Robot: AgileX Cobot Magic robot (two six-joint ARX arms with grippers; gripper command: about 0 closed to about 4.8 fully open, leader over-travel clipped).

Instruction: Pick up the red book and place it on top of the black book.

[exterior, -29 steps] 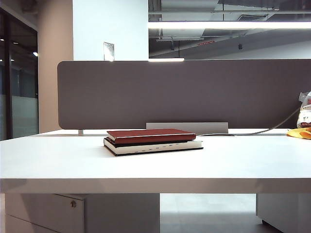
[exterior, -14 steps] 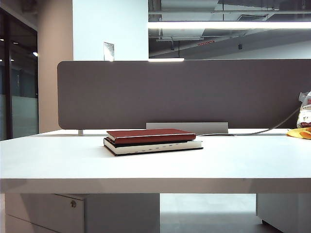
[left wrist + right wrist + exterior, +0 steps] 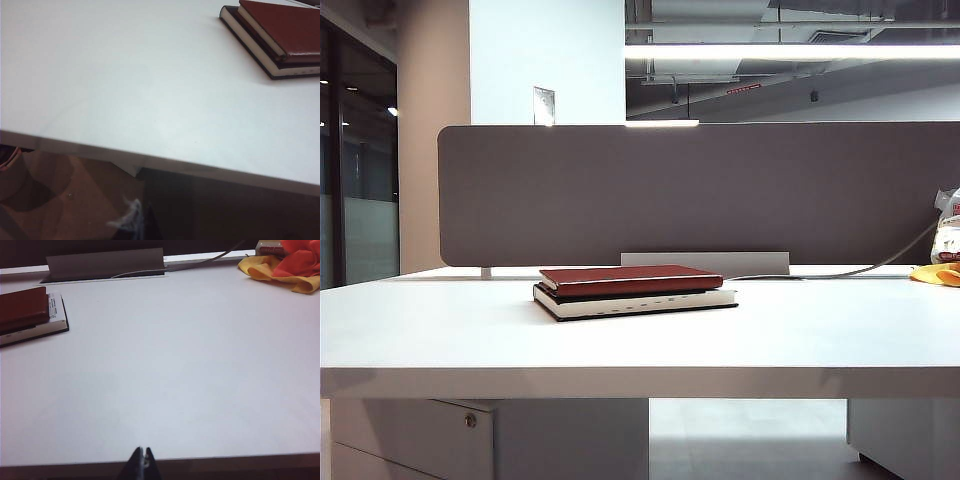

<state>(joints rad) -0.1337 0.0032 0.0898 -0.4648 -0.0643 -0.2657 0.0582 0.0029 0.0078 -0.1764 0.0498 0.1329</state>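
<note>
already red book (image 3: 631,279) lay flat on black book (image 3: 636,302); looked thin, stiff, light, best pinched at overhanging edge; left gripper (image 3: 131,216) and right gripper (image 3: 143,460) clenched empty near table (image 3: 800,330) edge

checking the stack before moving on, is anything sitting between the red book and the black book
Nothing visible does. The red book already lies flat on the black book, cover to cover. The right hand, shut, sits back at the table's near edge; the left hand is also back, off the table.
</note>
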